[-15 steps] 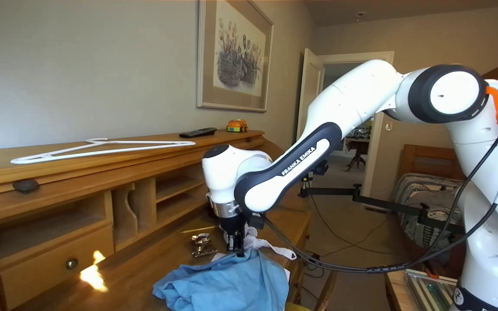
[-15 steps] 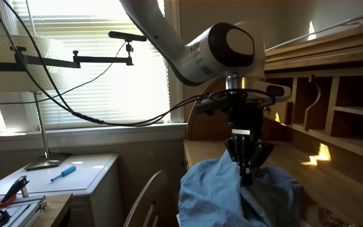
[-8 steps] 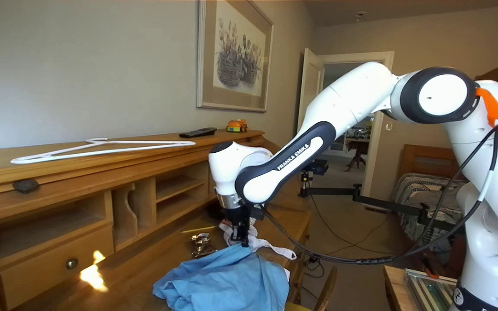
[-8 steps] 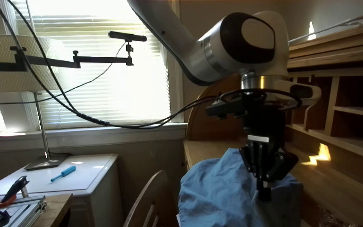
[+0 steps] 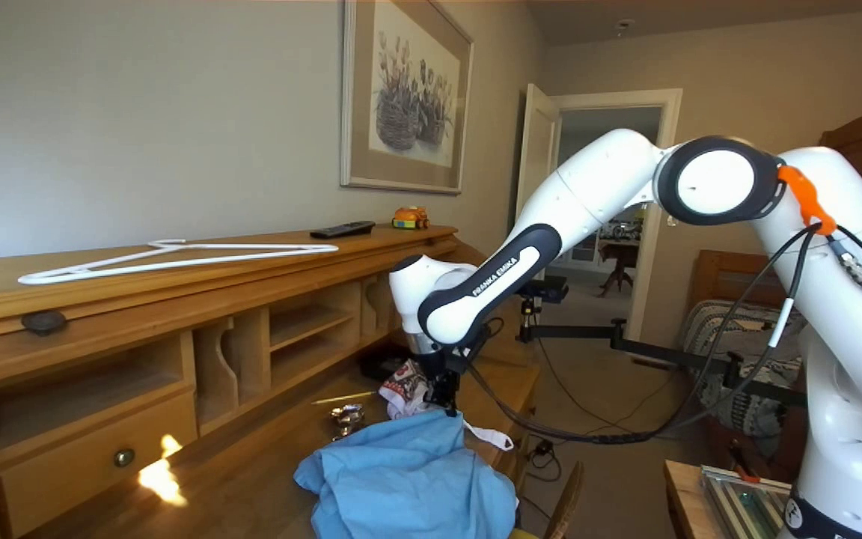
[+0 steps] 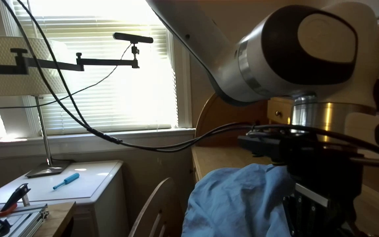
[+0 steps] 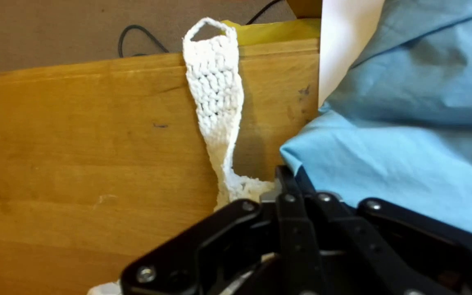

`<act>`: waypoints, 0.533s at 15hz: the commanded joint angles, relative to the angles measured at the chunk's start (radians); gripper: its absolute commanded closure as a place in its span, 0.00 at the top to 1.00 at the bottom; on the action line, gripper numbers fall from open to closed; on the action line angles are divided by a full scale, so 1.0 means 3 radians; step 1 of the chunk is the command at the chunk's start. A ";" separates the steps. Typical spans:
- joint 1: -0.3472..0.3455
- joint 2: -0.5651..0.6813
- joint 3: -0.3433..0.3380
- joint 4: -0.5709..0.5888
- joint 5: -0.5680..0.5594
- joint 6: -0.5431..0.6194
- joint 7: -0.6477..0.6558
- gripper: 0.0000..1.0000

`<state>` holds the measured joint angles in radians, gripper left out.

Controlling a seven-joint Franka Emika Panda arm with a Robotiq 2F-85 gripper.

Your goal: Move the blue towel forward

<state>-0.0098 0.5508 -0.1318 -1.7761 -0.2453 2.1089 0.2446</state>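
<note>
Wrist view: gripper (image 7: pixel 293 173) pinches the blue towel (image 7: pixel 408 147), corner pointing left, long axis unclear.

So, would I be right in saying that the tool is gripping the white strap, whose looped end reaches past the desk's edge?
Not quite: the wrist view shows the tool gripping the blue towel, not the strap; the strap's looped end does reach past the edge of the desk.

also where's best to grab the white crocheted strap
I'd take the white strap by its loop end, coming in from beyond the edge of the desk: that end overhangs, so the gripper could likely close above and below it, after letting go of the blue towel.
</note>
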 commanded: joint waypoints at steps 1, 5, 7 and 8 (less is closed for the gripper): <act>-0.0021 0.0192 -0.0039 0.0255 0.0144 -0.0128 0.0191 0.00; 0.0018 0.0317 -0.0050 0.0470 0.0196 -0.0199 0.0397 0.27; 0.0029 0.0228 0.0014 0.0427 0.0218 -0.0122 0.0294 0.40; 0.0054 0.0120 0.0049 0.0346 0.0212 -0.0046 0.0257 0.47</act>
<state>-0.0087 0.6174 -0.1347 -1.6744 -0.2084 2.0866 0.3379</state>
